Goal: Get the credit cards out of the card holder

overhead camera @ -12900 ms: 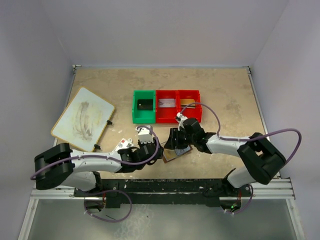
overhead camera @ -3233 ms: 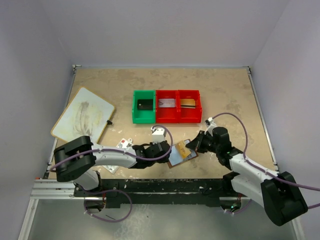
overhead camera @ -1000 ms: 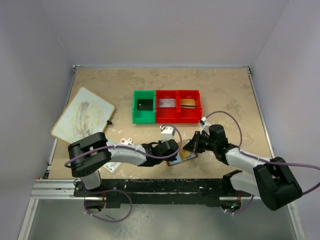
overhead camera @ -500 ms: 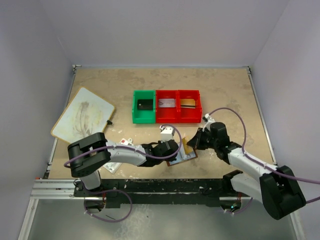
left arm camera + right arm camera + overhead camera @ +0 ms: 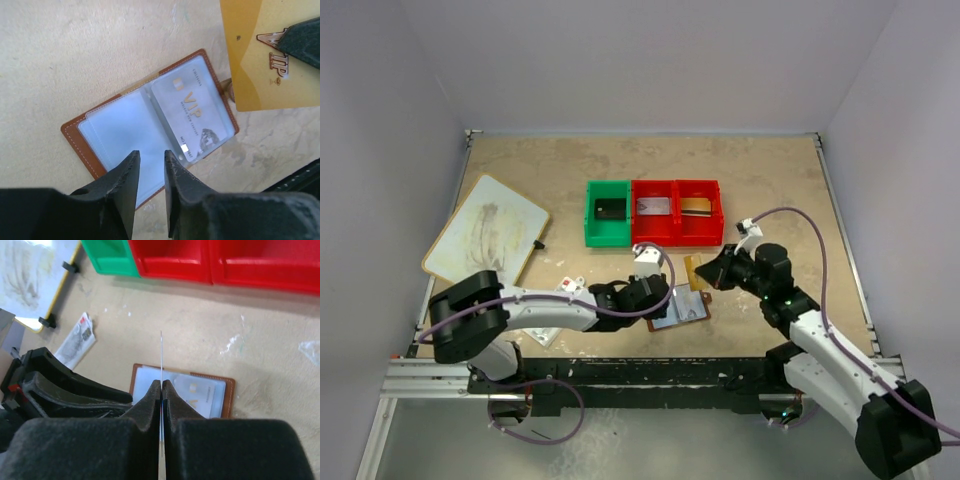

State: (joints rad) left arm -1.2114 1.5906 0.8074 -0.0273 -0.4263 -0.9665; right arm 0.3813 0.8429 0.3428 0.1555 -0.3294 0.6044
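Pressure from my left hand (image 5: 150,165), fingers narrowly apart on nothing, seems to pin the open brown leather card holder (image 5: 115,130) flat on the beige counter (image 5: 75,50) while my right hand (image 5: 161,390) pinches a gold plastic card (image 5: 265,55) clear of it, one silver card (image 5: 192,115) in its pocket.

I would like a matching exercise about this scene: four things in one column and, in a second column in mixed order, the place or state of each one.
Column one
1. gold card
2. silver card
3. card holder
4. green bin

Column two
a. lies open on the table
b. stands beside the red bins
c. pinched in the shut right jaws
d. tucked inside the card holder

Pairs: 1-c; 2-d; 3-a; 4-b
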